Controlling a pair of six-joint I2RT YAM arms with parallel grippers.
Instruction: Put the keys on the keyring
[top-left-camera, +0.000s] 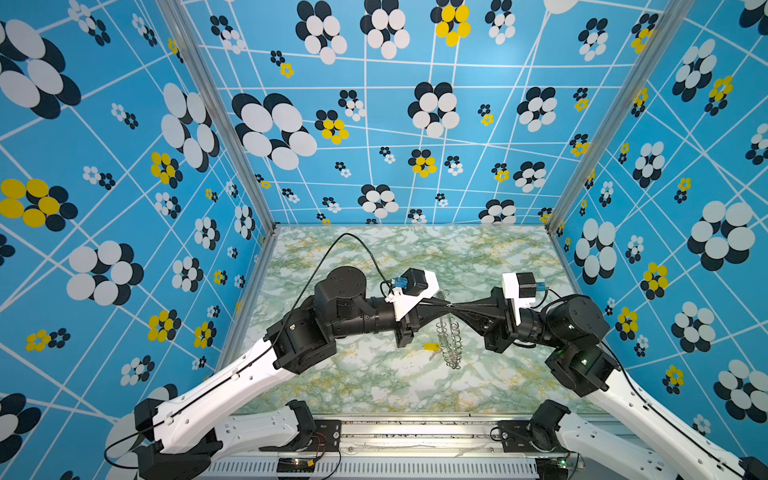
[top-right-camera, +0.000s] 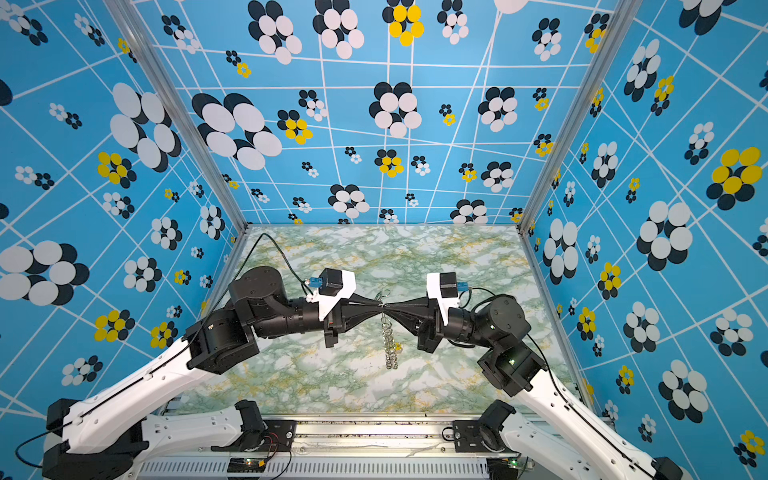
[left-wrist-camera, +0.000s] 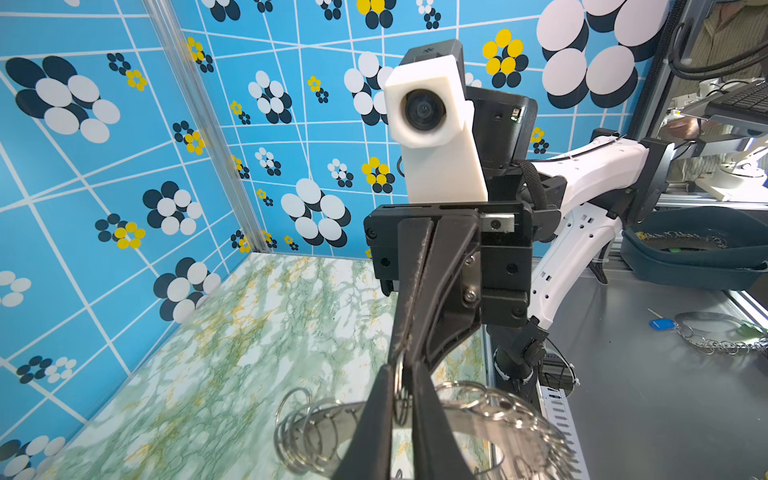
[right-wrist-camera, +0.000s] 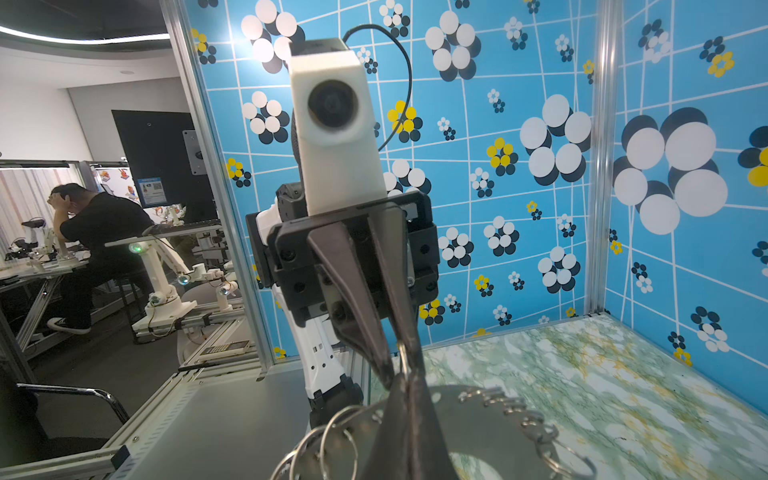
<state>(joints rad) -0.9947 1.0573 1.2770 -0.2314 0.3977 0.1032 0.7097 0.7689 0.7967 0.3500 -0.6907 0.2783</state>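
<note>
The keyring (top-left-camera: 451, 338) hangs on edge above the marble table, a flat grey ring with several silver wire loops (left-wrist-camera: 303, 432) round its rim. Both grippers meet tip to tip at its upper rim. My left gripper (left-wrist-camera: 402, 376) is nearly shut on one small wire loop of the rim. The right gripper (right-wrist-camera: 409, 380) is shut on the same spot from the other side, and the loop sticks out past its tips. In both top views the tips touch, the left gripper (top-right-camera: 380, 307) facing the right gripper (top-right-camera: 386, 307). A yellow key (top-left-camera: 431, 345) lies on the table beside the hanging ring.
Blue patterned walls close the table (top-left-camera: 374, 374) on three sides. A black cable (top-left-camera: 353, 243) arcs over the left arm. Outside the cell, a grey bench carries a dark bin (left-wrist-camera: 698, 266) and another ring with a blue tag (left-wrist-camera: 663, 324).
</note>
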